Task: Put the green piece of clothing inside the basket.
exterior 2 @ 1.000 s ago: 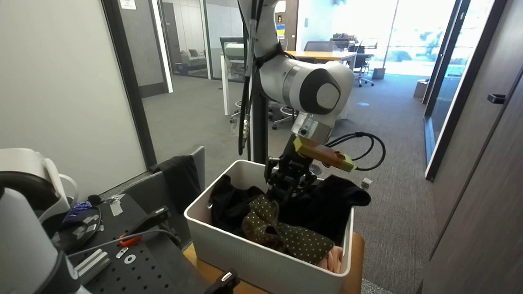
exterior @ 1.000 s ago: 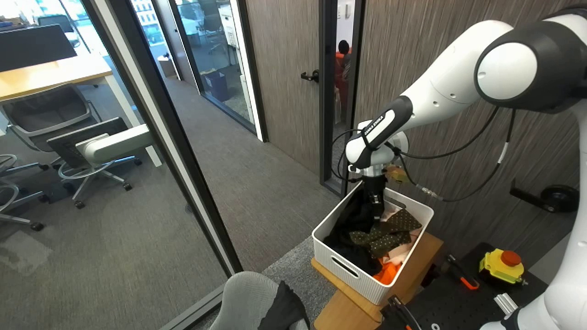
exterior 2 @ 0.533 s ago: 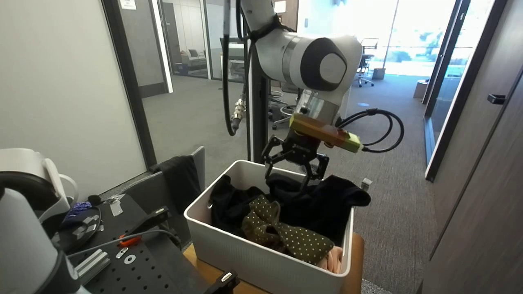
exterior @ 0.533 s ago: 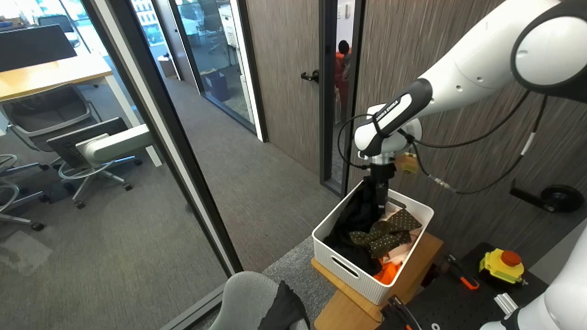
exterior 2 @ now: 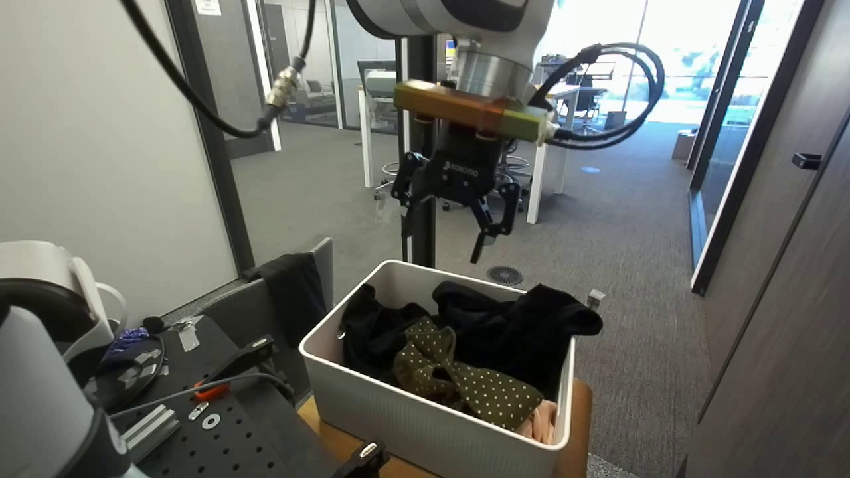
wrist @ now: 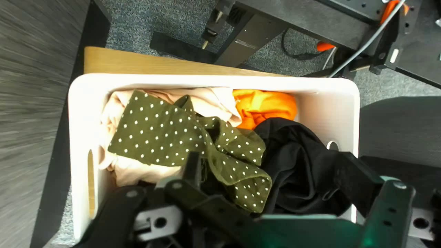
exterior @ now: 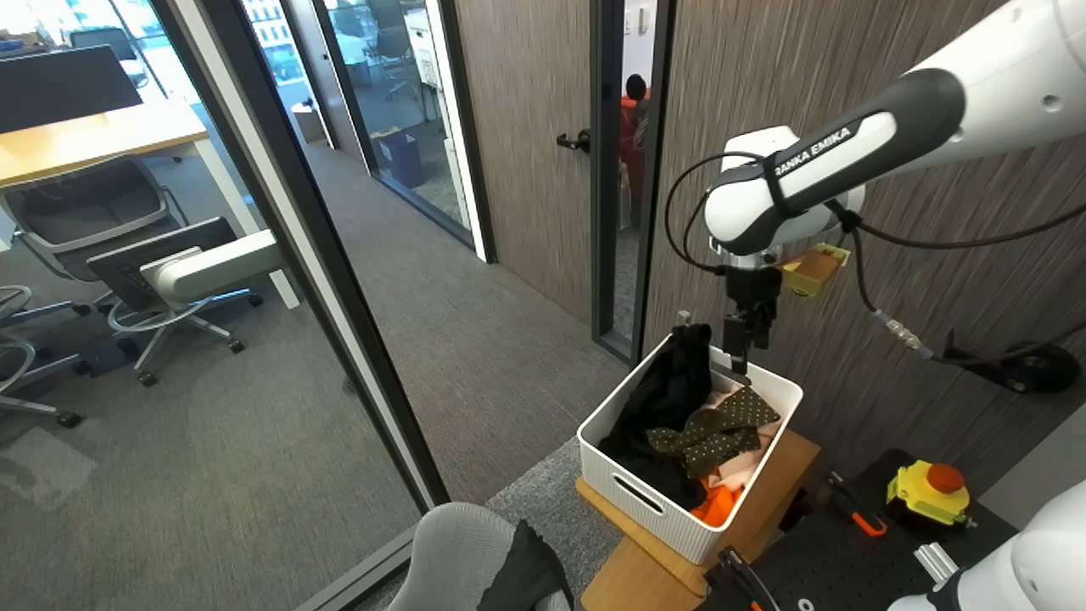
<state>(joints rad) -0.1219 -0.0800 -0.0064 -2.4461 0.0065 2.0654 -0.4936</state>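
An olive-green cloth with white dots [wrist: 162,132] lies crumpled inside the white basket [exterior 2: 412,421], on top of other clothes; all three views show it. My gripper [exterior 2: 441,244] hangs above the basket, its fingers spread wide with only air between them. From the wrist camera, the fingers [wrist: 192,167] frame the cloth's loose end and part of a black garment [wrist: 293,155], both well below. Lower portions of the green cloth are tucked into folds and hidden.
Pale pink [wrist: 213,100] and orange [wrist: 265,106] clothes share the basket. A sleeve of black clothing [exterior 2: 564,315] drapes over its rim. The basket stands on a wooden stool [exterior: 624,577]. A grey chair [exterior: 462,552] and a black tool table [exterior 2: 232,425] are close by.
The gripper has risen out of the basket from among the black clothing, and its fingers have spread open. The green cloth and the basket have stayed where they were.
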